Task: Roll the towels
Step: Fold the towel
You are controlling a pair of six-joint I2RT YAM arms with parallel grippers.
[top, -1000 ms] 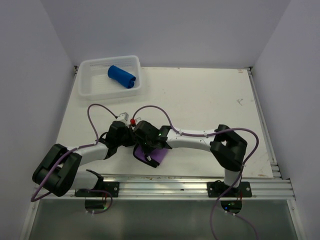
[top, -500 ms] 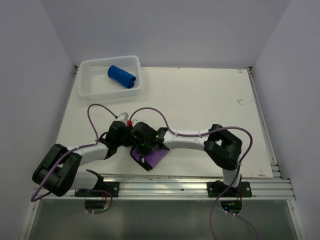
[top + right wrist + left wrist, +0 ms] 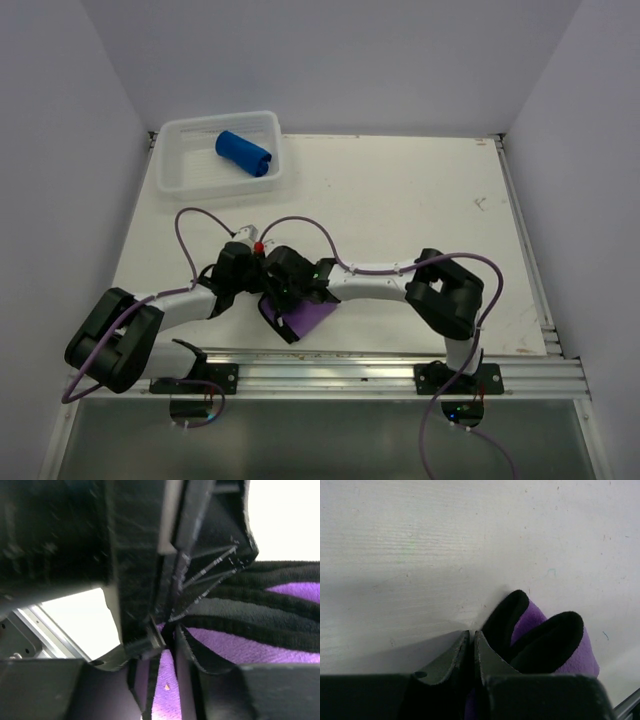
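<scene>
The light purple towel (image 3: 314, 314) is lying on the white table (image 3: 400, 200) near its front edge, tucked under the two grippers where they are meeting. It is a soft, fleecy cloth with a thick black border. In the left wrist view it is bunching into rounded, finger-like folds, purple inside and black along the rims. In the right wrist view the folds are stacking into bands of black and purple. So much of it is sitting under the arms that its long axis cannot be told; the visible purple patch is slanting from near-left to far-right. The left gripper (image 3: 471, 642) is pinching the cloth with its dark, flat fingers almost together, a sliver of purple showing between them. The right gripper (image 3: 162, 677) is holding its jaws a little apart with towel folds lying between them. Whether they are pressing on the cloth cannot be told. The royal blue towel (image 3: 243, 153) is resting as a tight, stubby roll in the right half of the white basket (image 3: 172, 172) at the table's far left corner. Its long axis is running from far-left to near-right. The basket is a shallow rectangle of thin plastic with rounded corners. The table surface is looking matte and faintly streaked, with small scuffs.
</scene>
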